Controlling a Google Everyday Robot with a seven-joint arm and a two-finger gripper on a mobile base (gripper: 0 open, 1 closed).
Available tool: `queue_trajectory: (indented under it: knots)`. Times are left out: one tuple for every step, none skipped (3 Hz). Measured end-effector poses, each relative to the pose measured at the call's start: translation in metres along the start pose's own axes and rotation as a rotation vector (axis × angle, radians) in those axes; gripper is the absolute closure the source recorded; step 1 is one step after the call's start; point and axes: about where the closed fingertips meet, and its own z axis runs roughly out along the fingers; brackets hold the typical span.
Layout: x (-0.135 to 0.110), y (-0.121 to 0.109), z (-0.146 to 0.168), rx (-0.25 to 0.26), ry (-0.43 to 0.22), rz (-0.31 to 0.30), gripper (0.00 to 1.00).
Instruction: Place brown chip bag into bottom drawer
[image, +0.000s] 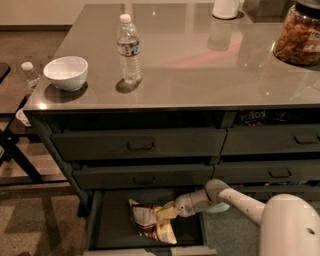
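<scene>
Dim light, pink glare on countertop (200, 75), bottle (129, 47) shadow at left, jaws in murky bottom drawer (115, 225)

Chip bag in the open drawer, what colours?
Chip bag: yellow-tan and dark brown, white lettering; camera view. Gripper at its edge.

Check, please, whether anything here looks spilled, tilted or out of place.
Nothing is spilled. The water bottle and the bowl stand upright on the counter. Only the bottom drawer is open, with a crumpled chip bag held askew inside it by the gripper at the bag's right side.
</scene>
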Motion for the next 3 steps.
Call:
queue_trajectory:
  knots:
    - [0.012,-0.007,0.003,0.103,0.026,0.021,1.00]
    - [0.012,-0.012,0.006,0.127,0.023,0.023,1.00]
    - [0.003,0.002,0.006,0.062,-0.030,0.007,1.00]
